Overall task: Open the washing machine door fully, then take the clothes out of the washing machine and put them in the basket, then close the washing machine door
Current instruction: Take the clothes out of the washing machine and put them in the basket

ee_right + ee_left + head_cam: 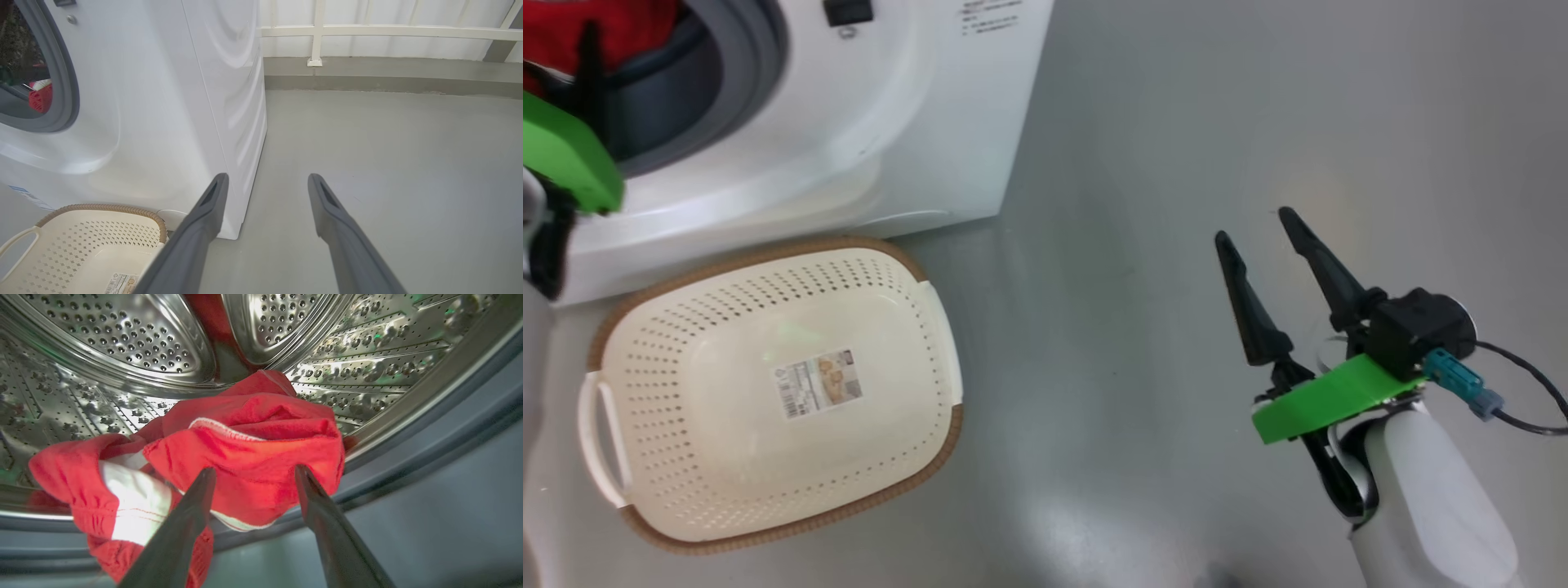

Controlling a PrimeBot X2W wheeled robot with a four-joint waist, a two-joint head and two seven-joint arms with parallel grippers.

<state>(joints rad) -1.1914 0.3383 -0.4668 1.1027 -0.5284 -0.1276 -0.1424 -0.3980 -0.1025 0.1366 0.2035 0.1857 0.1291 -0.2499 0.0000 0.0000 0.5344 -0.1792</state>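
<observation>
**ENTRY: Clothes removal, first garment, grasp not yet made**

1. Left jaws. Spread wide inside the machine's mouth. The two long dark fingers [179, 526] flank a fold of cloth and pinch nothing.
2. Bright red fabric clothes with white trim [253, 457]. Heaped at the front of the perforated steel drum [122, 343], with one end hanging over its front lip.
3. Grey rubber gasket [756, 61]. Rings the opening, and nothing bars the way in. Judged: the door-opening step is done.
4. Cream-white perforated plastic basket with a brown woven-look rim [768, 249]. On the grey floor [1135, 245], just in front of the big white boxy washing machine [915, 122]. It contains a paper label and no garment.
5. Right jaws. Spread and holding nothing, with fingers [1327, 269] above bare floor, well apart from the basket.

Step in hand (judged): reaching for the clothes.

Next move calls for: tips slightly deeper, so a thick bunch sits between the fingers. Then a firm close, a lift clear of the gasket without snagging, and a carry down to the basket.
</observation>
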